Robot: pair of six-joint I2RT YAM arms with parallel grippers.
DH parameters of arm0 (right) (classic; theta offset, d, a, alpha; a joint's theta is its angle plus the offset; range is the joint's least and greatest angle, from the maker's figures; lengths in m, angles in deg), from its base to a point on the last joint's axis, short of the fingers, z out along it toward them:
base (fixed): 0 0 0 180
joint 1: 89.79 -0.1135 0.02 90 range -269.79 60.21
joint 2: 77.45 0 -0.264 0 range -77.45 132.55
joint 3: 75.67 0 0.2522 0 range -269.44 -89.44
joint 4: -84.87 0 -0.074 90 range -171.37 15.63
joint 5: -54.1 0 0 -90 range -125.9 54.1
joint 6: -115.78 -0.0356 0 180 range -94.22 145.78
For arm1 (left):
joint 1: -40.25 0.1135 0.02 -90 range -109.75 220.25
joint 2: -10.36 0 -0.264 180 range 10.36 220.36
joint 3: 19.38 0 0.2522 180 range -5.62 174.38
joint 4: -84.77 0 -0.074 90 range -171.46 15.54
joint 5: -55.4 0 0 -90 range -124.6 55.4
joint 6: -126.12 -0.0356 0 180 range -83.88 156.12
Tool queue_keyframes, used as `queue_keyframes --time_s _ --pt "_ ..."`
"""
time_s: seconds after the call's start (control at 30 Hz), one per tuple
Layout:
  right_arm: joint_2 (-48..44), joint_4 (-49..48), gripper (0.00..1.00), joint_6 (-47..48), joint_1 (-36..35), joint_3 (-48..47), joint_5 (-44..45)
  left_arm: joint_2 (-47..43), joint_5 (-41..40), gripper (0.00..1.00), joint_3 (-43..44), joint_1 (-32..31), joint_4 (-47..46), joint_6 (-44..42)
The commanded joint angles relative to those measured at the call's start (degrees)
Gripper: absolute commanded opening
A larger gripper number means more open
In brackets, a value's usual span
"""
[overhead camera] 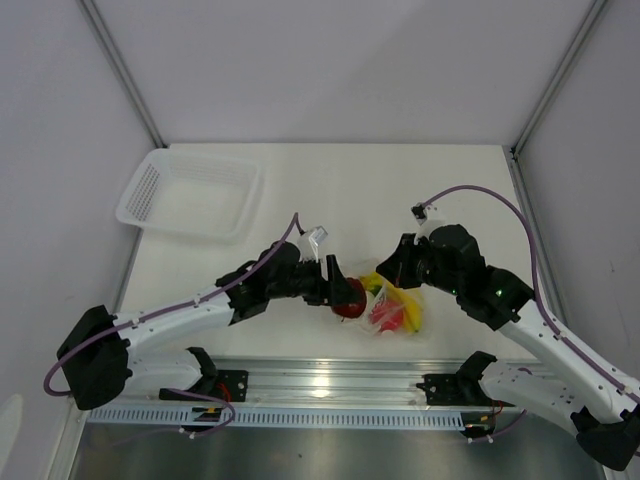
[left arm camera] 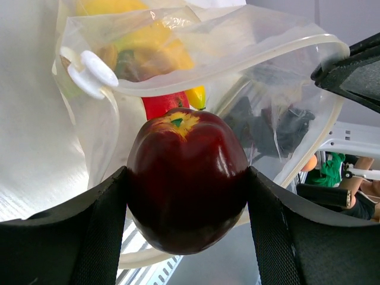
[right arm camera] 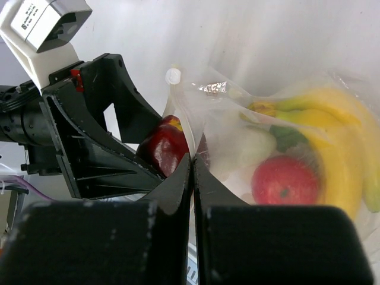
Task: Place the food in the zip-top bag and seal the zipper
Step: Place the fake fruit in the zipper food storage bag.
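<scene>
**Op A:** Entry one: dark fruit (left arm camera: 187, 178). My left fingers (left arm camera: 101, 237) are clamped on it at the mouth of the bag (right arm camera: 234, 113), and it is not yet inside.

**Op B:** Entry two: right fingers (right arm camera: 178, 196). I have them pinched tight on the bag's rim, holding the mouth up.

**Op A:** Already bagged: bananas (right arm camera: 335, 119), apple (right arm camera: 285, 179), radish (right arm camera: 249, 145).

**Op B:** My advice: carry the fruit well past the zipper (left arm camera: 178, 89) before letting go, so the track is clear for sealing.

Overhead view from the near side, wrist views close, facing each other across the zip-top bag (left arm camera: 255, 59)
</scene>
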Motion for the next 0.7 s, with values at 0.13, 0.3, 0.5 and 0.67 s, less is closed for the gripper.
queue_keyframes --time_s 0.13,0.3,0.5,0.67 --pt "-0.76 -0.11 0.00 -0.95 0.09 -3.13 -0.73 2.67 -0.73 0.57 6.21 -2.37 -1.43 -1.44" --pt "-0.67 1.47 0.00 -0.34 0.18 -4.45 -0.11 2.07 -3.19 1.00 7.97 -2.55 0.94 -4.44" --pt "-0.67 2.53 0.00 -0.07 0.18 -5.24 0.59 -2.77 -9.68 0.99 7.88 -3.16 4.71 -8.57" --pt "-0.76 3.85 0.00 0.01 0.18 -5.33 0.94 -11.80 -16.54 0.99 5.87 -3.60 8.85 -10.86"
